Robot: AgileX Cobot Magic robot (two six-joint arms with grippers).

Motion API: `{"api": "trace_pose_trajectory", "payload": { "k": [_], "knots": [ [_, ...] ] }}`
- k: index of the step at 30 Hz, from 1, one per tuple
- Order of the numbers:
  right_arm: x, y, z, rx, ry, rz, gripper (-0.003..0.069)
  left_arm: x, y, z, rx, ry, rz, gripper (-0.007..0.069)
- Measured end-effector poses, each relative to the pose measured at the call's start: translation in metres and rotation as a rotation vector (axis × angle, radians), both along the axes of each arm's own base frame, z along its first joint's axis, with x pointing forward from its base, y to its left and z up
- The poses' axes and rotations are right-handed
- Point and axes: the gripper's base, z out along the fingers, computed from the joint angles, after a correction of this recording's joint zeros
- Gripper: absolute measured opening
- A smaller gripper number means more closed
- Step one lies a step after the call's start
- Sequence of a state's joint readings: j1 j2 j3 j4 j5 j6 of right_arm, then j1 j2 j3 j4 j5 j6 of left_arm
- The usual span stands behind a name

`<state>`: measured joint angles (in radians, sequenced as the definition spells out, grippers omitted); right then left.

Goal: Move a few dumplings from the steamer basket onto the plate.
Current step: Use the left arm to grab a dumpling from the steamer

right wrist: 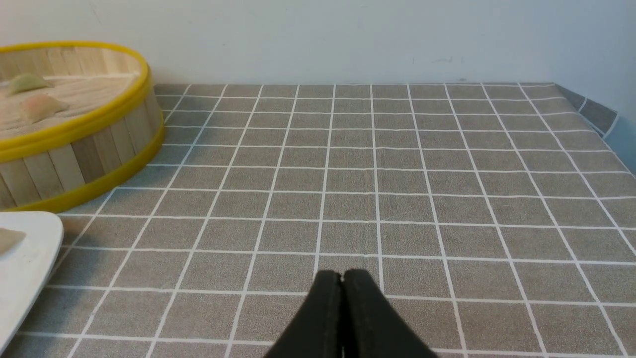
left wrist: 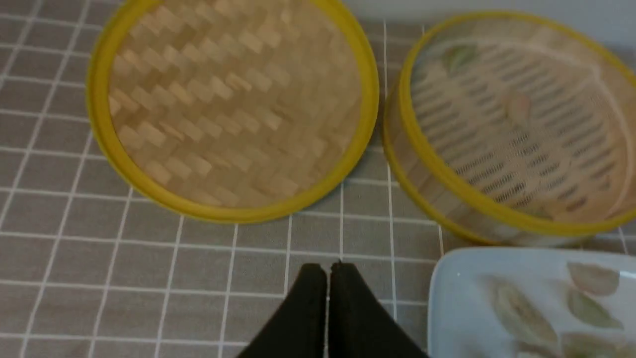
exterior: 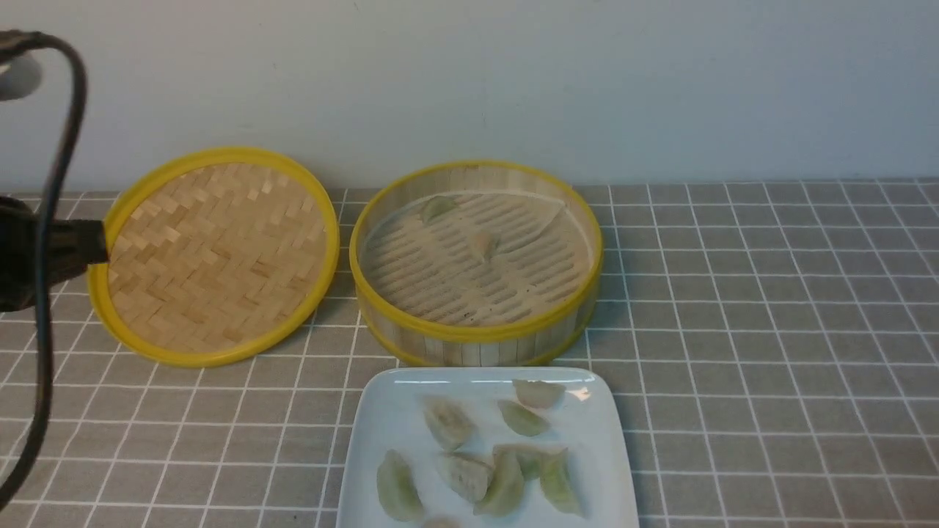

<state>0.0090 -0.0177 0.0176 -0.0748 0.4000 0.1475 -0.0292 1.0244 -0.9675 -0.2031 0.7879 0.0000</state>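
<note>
The steamer basket (exterior: 477, 334) stands mid-table and holds two dumplings: a pale green one (exterior: 437, 207) at the back and a beige one (exterior: 486, 244) in the middle. The white plate (exterior: 381, 425) in front of it holds several dumplings (exterior: 447, 422). My left gripper (left wrist: 328, 271) is shut and empty, above the cloth in front of the lid, left of the plate (left wrist: 457, 298). My right gripper (right wrist: 342, 276) is shut and empty over bare cloth, right of the basket (right wrist: 79, 149) and plate (right wrist: 25, 253). Only the left gripper's jaws show in the front view.
The flat woven lid (exterior: 216, 253) leans at the left of the basket; it also shows in the left wrist view (left wrist: 233, 104). My left arm's body and cable (exterior: 44, 249) sit at the far left. The grey checked cloth (exterior: 770, 330) ends at the table's right edge (right wrist: 596, 117).
</note>
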Motion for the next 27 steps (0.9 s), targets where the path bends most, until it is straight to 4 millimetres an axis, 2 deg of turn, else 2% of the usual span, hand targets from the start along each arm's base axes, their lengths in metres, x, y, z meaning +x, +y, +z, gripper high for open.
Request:
{"api": "trace_pose_trajectory", "payload": {
  "k": [4,7,11,14,20,21,23,24,27],
  "knots": [
    [0.0,0.0,0.0,0.0,0.0,0.0,-0.0015,0.031,-0.013,-0.002,-0.046,0.092,-0.139,-0.0005],
    [0.0,0.0,0.0,0.0,0.0,0.0,-0.0015,0.068,-0.027,-0.002,-0.094,0.136,-0.269,-0.0005],
    [0.0,0.0,0.0,0.0,0.0,0.0,-0.0015,0.115,-0.053,-0.004,-0.045,0.121,-0.416,-0.0005],
    [0.0,0.0,0.0,0.0,0.0,0.0,-0.0015,0.138,-0.073,-0.006,-0.009,0.117,-0.473,-0.0005],
    [0.0,0.0,0.0,0.0,0.0,0.0,-0.0015,0.191,-0.113,-0.029,0.079,0.125,-0.56,-0.0005],
    [0.0,0.0,0.0,0.0,0.0,0.0,-0.0015,0.203,-0.119,-0.038,0.088,0.136,-0.563,-0.0005],
    [0.0,0.0,0.0,0.0,0.0,0.0,-0.0015,0.224,-0.129,-0.051,0.098,0.14,-0.562,-0.0005],
    [0.0,0.0,0.0,0.0,0.0,0.0,-0.0015,0.224,-0.129,-0.048,0.099,0.132,-0.562,-0.0005],
    [0.0,0.0,0.0,0.0,0.0,0.0,-0.0015,0.254,-0.138,-0.072,0.101,0.14,-0.556,-0.0005]
  ]
}}
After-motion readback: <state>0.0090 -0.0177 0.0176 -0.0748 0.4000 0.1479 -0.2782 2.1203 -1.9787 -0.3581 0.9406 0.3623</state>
